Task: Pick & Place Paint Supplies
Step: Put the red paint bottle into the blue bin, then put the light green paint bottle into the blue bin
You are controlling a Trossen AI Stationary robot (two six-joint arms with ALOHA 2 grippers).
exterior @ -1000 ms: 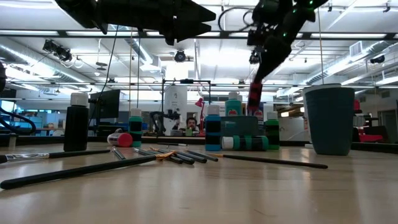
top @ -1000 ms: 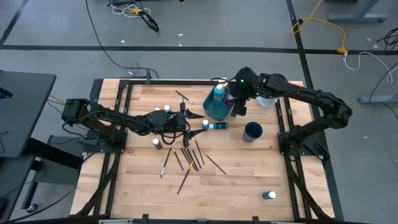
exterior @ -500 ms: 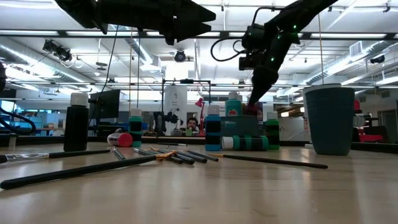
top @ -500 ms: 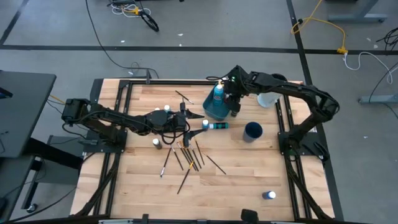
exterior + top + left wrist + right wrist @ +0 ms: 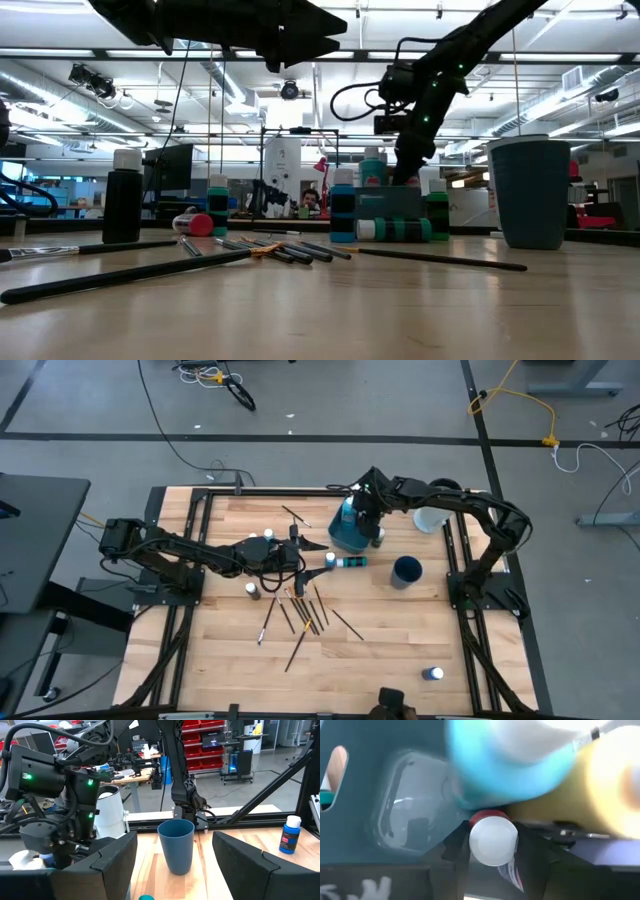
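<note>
My right gripper (image 5: 366, 512) reaches down into the teal bin (image 5: 342, 538) at the table's far middle, shut on a red paint bottle with a white cap (image 5: 492, 840). A light-blue bottle (image 5: 515, 765) and a yellow one (image 5: 615, 785) lie in the bin beside it. Several brushes (image 5: 300, 615) and small bottles (image 5: 350, 561) lie on the wood at the table's middle. My left gripper (image 5: 310, 555) hangs level and open above them, touching nothing. My right gripper pinches the red bottle between its two fingers (image 5: 457, 847) at its capped top end (image 5: 492, 822). The fingers slant down from above and run along the bottle, whose cap faces back toward the wrist. Its lower end is hidden; whether it rests in the bin cannot be told.
A dark blue cup (image 5: 406, 571) stands right of the bin, a white cup (image 5: 430, 520) behind it. A blue bottle (image 5: 432, 674) stands alone near the front right. A black bottle with a white cap (image 5: 122, 195) stands at the low view's left.
My right gripper has sunk with the red bottle and gone toward the table's left and far edge, from above the bin's right side down into the bin.
</note>
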